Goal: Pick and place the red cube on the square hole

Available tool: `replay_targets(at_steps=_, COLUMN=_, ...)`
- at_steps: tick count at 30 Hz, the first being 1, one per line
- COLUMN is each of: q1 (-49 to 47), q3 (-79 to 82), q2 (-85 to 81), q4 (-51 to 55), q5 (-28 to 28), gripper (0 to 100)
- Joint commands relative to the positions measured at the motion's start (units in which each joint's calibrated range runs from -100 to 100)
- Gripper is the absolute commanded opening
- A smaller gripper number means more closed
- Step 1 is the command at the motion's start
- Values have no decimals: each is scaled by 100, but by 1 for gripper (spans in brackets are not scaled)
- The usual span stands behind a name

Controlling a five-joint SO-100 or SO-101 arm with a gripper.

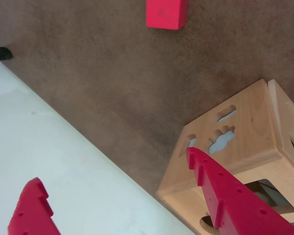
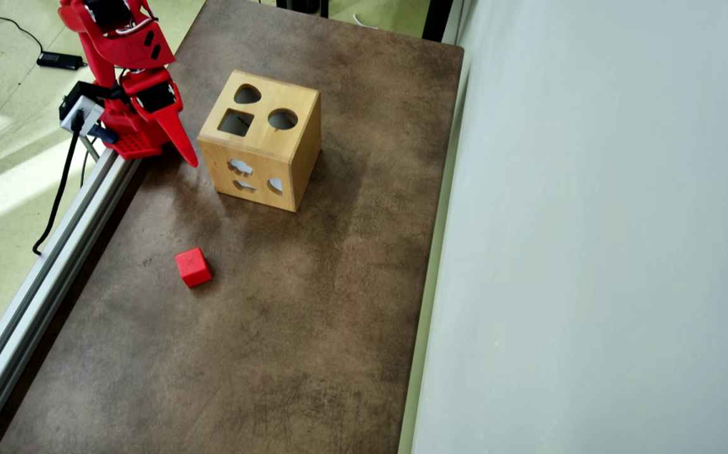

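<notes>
Red toothed fingers (image 1: 220, 193) fill the bottom of the wrist view, spread well apart with nothing between them, so the gripper (image 1: 112, 169) is empty and wide. Just behind the right-hand finger in that view stands the wooden box (image 1: 235, 147), its side cutouts showing. Beyond it lies bare brown table (image 1: 112, 83), and farthest off, at the top edge, sits the red cube (image 1: 166, 13), well clear of both jaws and box.

From overhead the gripper (image 2: 171, 142) hangs near the box's left side, the cube (image 2: 193, 267) rests alone on the mat, and the square hole (image 2: 236, 122) lies open on the box's top face beside a round one and a heart-like one.

Judging by this, the pick has not begun: the reach is the step in hand. Next the arm must swing away from the box, bring the open jaws down astride the cube, square to its faces, then close
</notes>
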Motion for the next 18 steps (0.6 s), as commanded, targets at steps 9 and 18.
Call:
replay_targets(at_steps=9, q1=341, q3=504, q2=550, q4=-75, q5=-1797, gripper=44)
replay_targets(at_steps=18, q1=416, q3=495, q2=1815, q4=-43, q5=-3331, gripper=44)
